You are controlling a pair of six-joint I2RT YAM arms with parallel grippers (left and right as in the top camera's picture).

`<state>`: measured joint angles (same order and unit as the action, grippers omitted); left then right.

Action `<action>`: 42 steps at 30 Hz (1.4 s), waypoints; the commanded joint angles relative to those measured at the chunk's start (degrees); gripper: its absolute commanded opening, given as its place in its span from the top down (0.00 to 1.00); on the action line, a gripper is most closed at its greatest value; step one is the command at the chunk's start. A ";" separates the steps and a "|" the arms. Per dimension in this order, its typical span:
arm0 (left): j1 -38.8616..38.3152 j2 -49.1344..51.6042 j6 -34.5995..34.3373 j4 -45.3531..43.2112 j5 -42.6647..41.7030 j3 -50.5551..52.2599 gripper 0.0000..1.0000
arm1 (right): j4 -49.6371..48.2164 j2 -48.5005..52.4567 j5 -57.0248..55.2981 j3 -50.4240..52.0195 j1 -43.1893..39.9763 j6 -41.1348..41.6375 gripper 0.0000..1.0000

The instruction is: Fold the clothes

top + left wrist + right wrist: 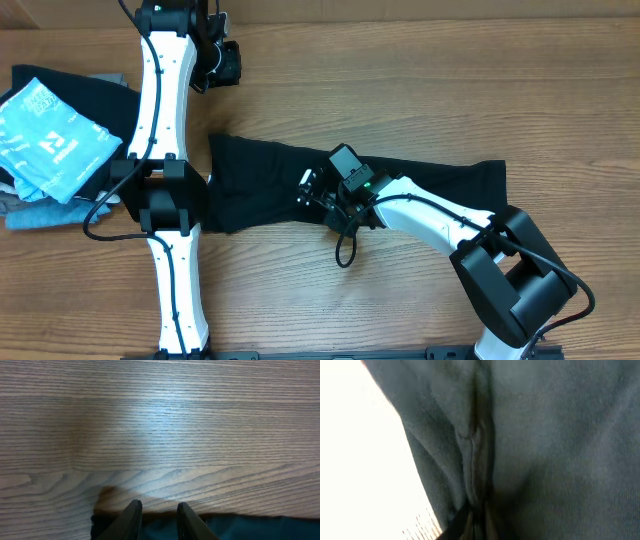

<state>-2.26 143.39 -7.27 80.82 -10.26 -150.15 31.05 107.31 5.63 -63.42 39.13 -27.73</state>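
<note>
The clothes, a black T-shirt [260, 180], lie as a long band across the middle of the wooden table. My right gripper [315, 195] sits low on the shirt's middle. In the right wrist view dark fabric [560, 435] fills most of the frame, and a pinched ridge of it runs down into the right gripper [477, 515], which is shut on it. My left gripper [222, 62] is up beyond the shirt's far left corner. In the left wrist view the left gripper [160, 506] has its fingers apart and empty, with the shirt's edge [250, 527] along the bottom.
A pile of other garments lies at the left edge: a light-blue one with white print [50, 140] on top, grey and blue folded ones [30, 210] under it. The left arm's black joint [165, 195] hangs over the shirt's left end.
</note>
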 commanded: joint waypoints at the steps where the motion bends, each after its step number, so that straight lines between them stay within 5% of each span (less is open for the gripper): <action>1: -0.33 0.20 1.09 -1.90 0.22 -0.11 0.76 | -0.13 -1.92 1.53 -4.46 0.37 7.32 0.84; 5: -0.37 0.17 1.07 -2.47 -4.09 -1.05 0.75 | 4.57 -6.29 -0.59 -11.39 -0.66 13.22 0.61; 7: -0.37 0.17 1.14 -1.81 -7.13 -1.14 0.75 | 7.10 -7.82 -2.67 -12.61 -2.38 15.02 0.60; 15: -1.92 0.20 9.42 2.01 -23.06 -1.07 0.90 | 20.68 -9.81 6.32 -12.76 -24.68 22.91 0.84; 25: -8.09 5.14 11.37 8.07 -22.45 -0.96 0.93 | 29.64 -3.28 10.58 -12.72 -47.76 22.95 0.92; 35: -11.26 11.63 14.80 12.37 -21.99 -1.05 0.96 | 30.80 4.46 12.20 -12.74 -53.57 23.45 0.96; 42: -5.66 6.95 5.77 13.11 -5.44 -8.81 0.96 | 27.12 3.06 24.28 -14.45 -53.57 21.14 0.96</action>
<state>-11.90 155.96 3.88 93.27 -24.71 -153.91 58.48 112.03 24.49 -75.85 -14.48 -5.58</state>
